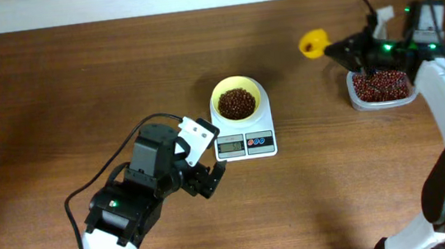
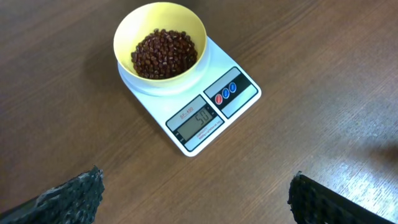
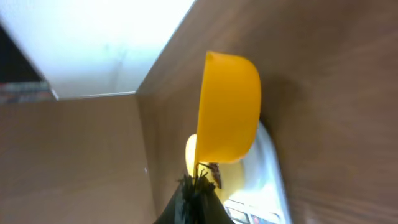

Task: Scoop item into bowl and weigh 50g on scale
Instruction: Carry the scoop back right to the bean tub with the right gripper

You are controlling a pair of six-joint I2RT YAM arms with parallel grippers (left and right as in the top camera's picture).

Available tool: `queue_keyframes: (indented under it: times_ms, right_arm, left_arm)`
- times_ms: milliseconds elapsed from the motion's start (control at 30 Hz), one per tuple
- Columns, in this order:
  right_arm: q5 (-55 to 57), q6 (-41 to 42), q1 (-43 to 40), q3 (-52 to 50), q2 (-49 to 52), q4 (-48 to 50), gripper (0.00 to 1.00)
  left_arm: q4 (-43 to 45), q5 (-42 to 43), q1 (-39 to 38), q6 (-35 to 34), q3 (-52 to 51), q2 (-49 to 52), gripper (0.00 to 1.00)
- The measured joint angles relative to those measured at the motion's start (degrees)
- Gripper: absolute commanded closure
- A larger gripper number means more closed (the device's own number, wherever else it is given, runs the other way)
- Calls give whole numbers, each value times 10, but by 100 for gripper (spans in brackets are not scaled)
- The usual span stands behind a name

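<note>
The pale yellow bowl (image 1: pixel 237 101) sits on the white scale (image 1: pixel 246 143) at the table's middle and holds a heap of red beans (image 1: pixel 236 102). In the left wrist view the bowl (image 2: pixel 160 37), beans (image 2: pixel 163 54) and scale (image 2: pixel 214 106) show clearly. My left gripper (image 1: pixel 211 175) is open and empty, just left of the scale's front; its fingers (image 2: pixel 193 193) frame bare table. My right gripper (image 1: pixel 337 48) is shut on the handle of a yellow scoop (image 1: pixel 312 44), held at the right rear beside the bean container. The scoop (image 3: pixel 227 109) is in the middle of the right wrist view, gripped at the fingertips (image 3: pixel 198 182).
A clear plastic container (image 1: pixel 382 87) of red beans stands at the right, under my right arm. Black cables run above it at the back right.
</note>
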Motion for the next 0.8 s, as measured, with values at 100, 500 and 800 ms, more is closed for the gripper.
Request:
queue_keyframes:
  times_ms: [100, 500, 800]
  right_arm:
    - [-7, -50, -53, 0, 0, -55, 96]
    - [46, -248, -198, 0, 0, -185, 96]
    - [176, -337, -193, 0, 0, -186, 96]
  left_arm:
    - [0, 0, 0, 0, 0, 0, 1]
    - [0, 0, 0, 0, 0, 0, 1]
    - [0, 0, 0, 0, 0, 0, 1]
